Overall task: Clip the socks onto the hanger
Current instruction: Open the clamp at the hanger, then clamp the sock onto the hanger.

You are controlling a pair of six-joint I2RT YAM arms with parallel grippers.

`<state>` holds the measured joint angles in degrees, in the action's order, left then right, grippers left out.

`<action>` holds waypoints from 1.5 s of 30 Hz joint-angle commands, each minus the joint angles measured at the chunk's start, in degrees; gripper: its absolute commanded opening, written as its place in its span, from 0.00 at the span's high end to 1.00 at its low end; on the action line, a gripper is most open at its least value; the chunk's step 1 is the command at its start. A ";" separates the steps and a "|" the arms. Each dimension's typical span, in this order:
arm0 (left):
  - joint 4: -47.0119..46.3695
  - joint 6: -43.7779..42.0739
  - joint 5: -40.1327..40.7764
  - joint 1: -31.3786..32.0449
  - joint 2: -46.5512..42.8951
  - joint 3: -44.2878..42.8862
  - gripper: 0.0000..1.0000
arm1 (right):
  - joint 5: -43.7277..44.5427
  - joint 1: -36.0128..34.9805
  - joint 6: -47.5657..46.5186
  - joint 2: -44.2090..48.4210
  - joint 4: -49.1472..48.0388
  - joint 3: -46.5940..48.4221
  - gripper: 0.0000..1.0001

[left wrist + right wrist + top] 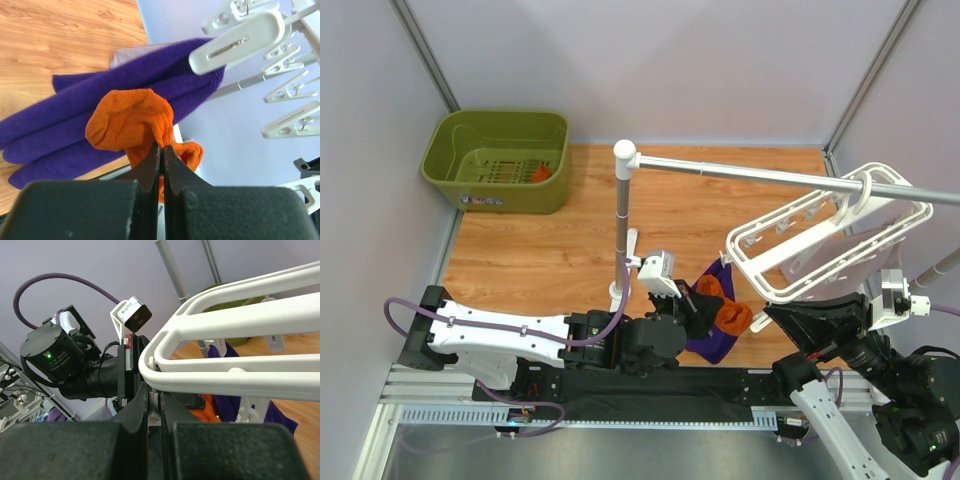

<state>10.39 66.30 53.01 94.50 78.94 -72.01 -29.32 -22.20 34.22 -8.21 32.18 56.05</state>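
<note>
Closest in, the left gripper has its jaws pressed together on a fold of an orange sock. It holds the sock just beside the low corner of the hanger, near the dangling clips and against a dark purple cloth. The right gripper is likewise clamped tight, nipping a white part at the hanger's rounded corner. The hanger hooks over a silver rail and hangs tilted. Well apart from the hanger, a green basket holds a small orange item.
</note>
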 commanded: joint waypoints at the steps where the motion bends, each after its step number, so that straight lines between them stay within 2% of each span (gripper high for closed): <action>1: -1.25 3.64 0.78 0.34 -2.03 -0.15 1.00 | 1.11 0.05 -0.64 -1.63 2.87 2.39 1.00; 15: -2.40 12.97 1.04 0.34 -3.53 -2.25 1.00 | 9.10 0.05 -1.08 -2.60 12.11 6.17 1.00; 19: 4.10 15.34 1.65 0.34 -0.81 -7.70 1.00 | 11.39 -0.04 -0.56 -3.83 13.43 7.40 1.00; 26: 6.30 16.05 1.13 0.34 2.62 -13.06 1.00 | 12.97 -0.04 -0.38 -4.80 14.05 7.58 1.00; 32: 9.38 17.98 1.39 0.34 4.03 -13.69 1.00 | 15.25 -0.04 1.64 -4.63 14.13 7.67 1.00; 45: 6.83 16.32 0.95 0.34 5.44 -15.71 1.00 | 20.27 -0.04 3.22 -4.62 15.89 5.30 1.00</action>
<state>18.74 82.76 53.04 94.50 83.50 -84.53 -11.53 -22.22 35.79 -11.99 47.09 62.02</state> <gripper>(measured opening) 0.008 0.045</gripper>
